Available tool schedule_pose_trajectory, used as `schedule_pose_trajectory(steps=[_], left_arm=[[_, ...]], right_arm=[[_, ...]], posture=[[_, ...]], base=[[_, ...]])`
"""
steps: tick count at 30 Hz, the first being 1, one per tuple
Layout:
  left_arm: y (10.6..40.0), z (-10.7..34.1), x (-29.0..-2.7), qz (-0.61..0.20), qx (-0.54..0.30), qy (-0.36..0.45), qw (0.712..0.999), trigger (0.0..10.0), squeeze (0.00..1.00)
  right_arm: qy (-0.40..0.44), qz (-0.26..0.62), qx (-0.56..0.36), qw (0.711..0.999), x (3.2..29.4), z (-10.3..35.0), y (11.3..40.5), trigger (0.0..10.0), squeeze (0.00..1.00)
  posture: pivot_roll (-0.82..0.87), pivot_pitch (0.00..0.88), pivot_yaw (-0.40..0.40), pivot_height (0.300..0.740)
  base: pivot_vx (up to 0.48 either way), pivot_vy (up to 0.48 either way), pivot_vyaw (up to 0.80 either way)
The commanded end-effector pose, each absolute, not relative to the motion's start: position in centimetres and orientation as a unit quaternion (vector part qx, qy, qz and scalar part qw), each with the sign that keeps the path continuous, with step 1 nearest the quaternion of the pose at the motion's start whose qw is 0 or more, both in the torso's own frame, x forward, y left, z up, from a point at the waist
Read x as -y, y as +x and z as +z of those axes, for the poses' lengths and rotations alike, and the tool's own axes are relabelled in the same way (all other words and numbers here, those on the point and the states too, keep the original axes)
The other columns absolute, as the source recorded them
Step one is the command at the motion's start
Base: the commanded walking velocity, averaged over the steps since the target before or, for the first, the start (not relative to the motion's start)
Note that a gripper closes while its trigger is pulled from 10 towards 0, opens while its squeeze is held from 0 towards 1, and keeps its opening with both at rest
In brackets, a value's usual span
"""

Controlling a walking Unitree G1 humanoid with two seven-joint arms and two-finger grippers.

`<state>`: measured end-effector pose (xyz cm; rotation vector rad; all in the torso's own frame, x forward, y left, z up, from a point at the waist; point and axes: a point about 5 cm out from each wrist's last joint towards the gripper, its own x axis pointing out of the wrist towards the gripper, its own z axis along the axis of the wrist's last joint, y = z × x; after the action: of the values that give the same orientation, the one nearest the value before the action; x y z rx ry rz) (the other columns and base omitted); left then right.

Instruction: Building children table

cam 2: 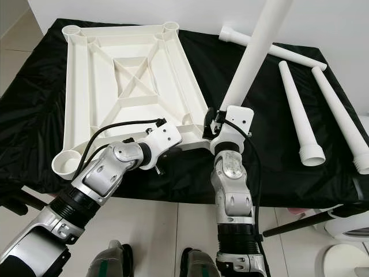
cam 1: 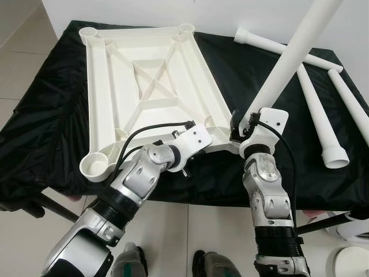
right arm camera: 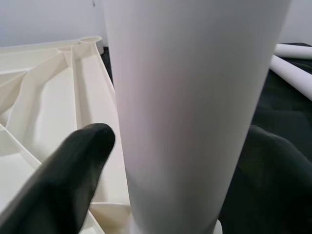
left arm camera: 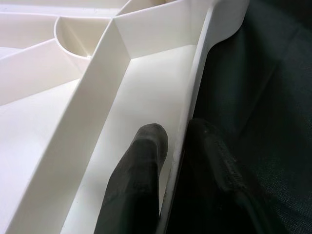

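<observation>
Lying upside down on the black-draped desk [cam 1: 34,115] is one white plastic tabletop [cam 1: 151,52], ribbed underside up, with four round leg sockets, one at each corner. In the left eye view, three table legs [cam 1: 320,115] lie loose on the cloth beside the tabletop, well apart from it on the right arm's side, and a fourth leg [cam 1: 288,55] stands tilted at the tabletop's near corner on that side. The right gripper [cam 1: 245,124] is at the base of that fourth leg; the left gripper [cam 1: 199,135] sits at the tabletop's near rim, just beside that same corner.

The right eye view gives the same count: one tabletop, four legs, two grippers, with the robot's two feet [cam 2: 155,262] on the tiled floor [cam 2: 173,222] below the tabletop's near edge.

In the left wrist view, the left jaws pinch the tabletop's thin rim wall [left arm camera: 192,97], one finger [left arm camera: 139,180] inside the tray-like underside and the other outside over the black cloth.

In the right wrist view, the right jaws are open around the standing leg [right arm camera: 190,112], a black finger [right arm camera: 63,180] on either side of it, its foot at the tabletop's corner.
</observation>
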<state>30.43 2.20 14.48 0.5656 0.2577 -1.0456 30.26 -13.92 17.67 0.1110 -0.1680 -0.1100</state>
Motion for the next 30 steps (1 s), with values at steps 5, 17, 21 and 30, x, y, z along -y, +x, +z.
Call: schedule_pose_trajectory(steps=[5,17,21,30], left_arm=[[29.3,13.7,-1.1,-0.532,-0.126,0.267,0.794,10.0,0.00],[29.5,13.9,-1.1,-0.529,-0.125,0.264,0.797,10.0,0.00],[29.7,14.0,-1.2,-0.526,-0.124,0.265,0.799,10.0,0.00],[29.8,14.0,-1.1,-0.526,-0.122,0.266,0.799,10.0,0.00]], right_arm=[[0.074,-0.027,0.101,0.992,14.6,18.3,30.4,10.0,1.00],[0.046,0.138,0.079,0.986,16.1,16.0,30.4,10.0,0.00],[0.007,0.191,0.065,0.979,17.5,15.1,30.5,10.0,0.00],[0.007,0.264,0.062,0.963,20.1,15.8,31.6,10.0,0.00]], posture=[[-0.01,0.070,-0.064,0.740],[-0.02,0.081,-0.058,0.740],[-0.02,0.081,-0.058,0.740],[-0.02,0.079,-0.055,0.740]], base=[[0.000,0.000,0.00],[0.000,0.000,0.00],[0.000,0.000,0.00],[0.000,0.000,0.00]])
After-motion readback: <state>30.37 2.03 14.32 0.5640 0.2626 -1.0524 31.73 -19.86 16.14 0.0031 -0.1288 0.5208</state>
